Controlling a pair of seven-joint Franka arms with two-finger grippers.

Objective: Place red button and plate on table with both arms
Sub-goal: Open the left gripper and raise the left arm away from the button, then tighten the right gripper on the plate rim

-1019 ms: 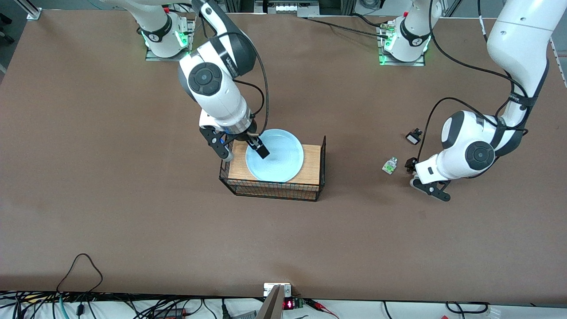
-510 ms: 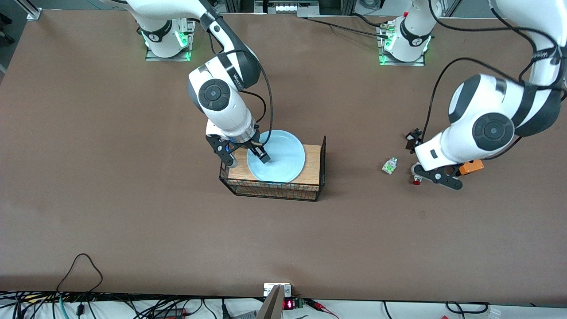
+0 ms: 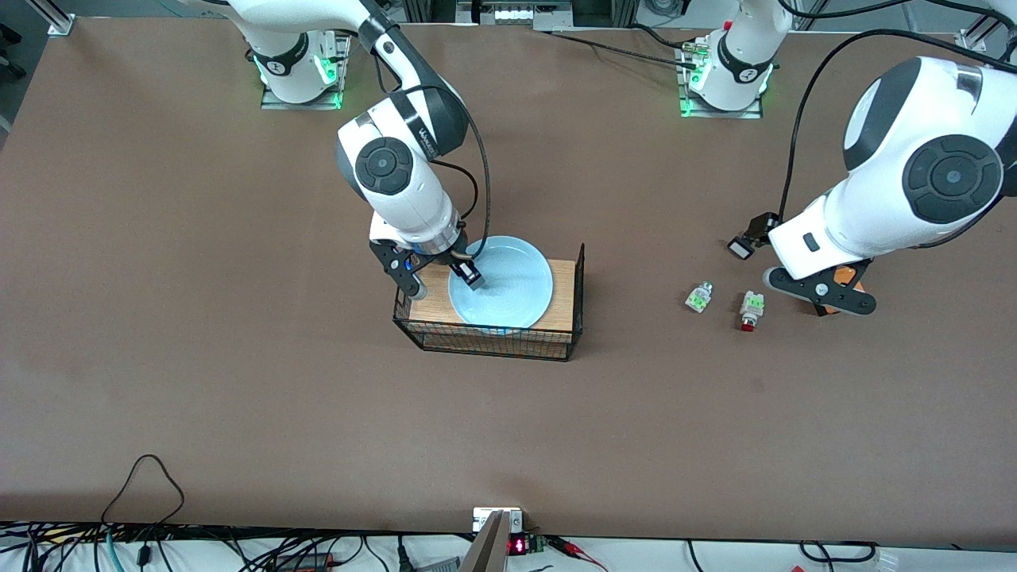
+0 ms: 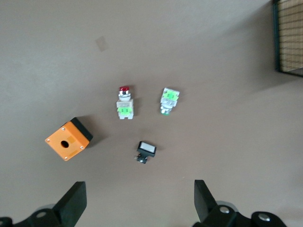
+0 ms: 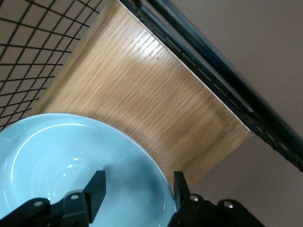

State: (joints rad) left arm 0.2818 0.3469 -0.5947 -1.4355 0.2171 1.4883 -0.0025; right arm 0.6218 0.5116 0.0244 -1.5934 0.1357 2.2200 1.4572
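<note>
The red button [image 3: 750,309] is lying on the table [image 3: 199,318], the left gripper [image 4: 139,203] hanging over it, jaws spread. The right gripper [image 3: 435,274] is closing on the plate [image 3: 508,286] rim at 9 o'clock, atop the rack [image 3: 556,318]. Next: lifting and lowering it level.

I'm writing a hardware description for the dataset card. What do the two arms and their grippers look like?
Both arms are glossy white with dark grey round joint covers, and a black cable loops along each. The right gripper and left gripper are black, each with two flat jaws. Each base glows green, with small dark lettering on the right arm's wrist.
</note>
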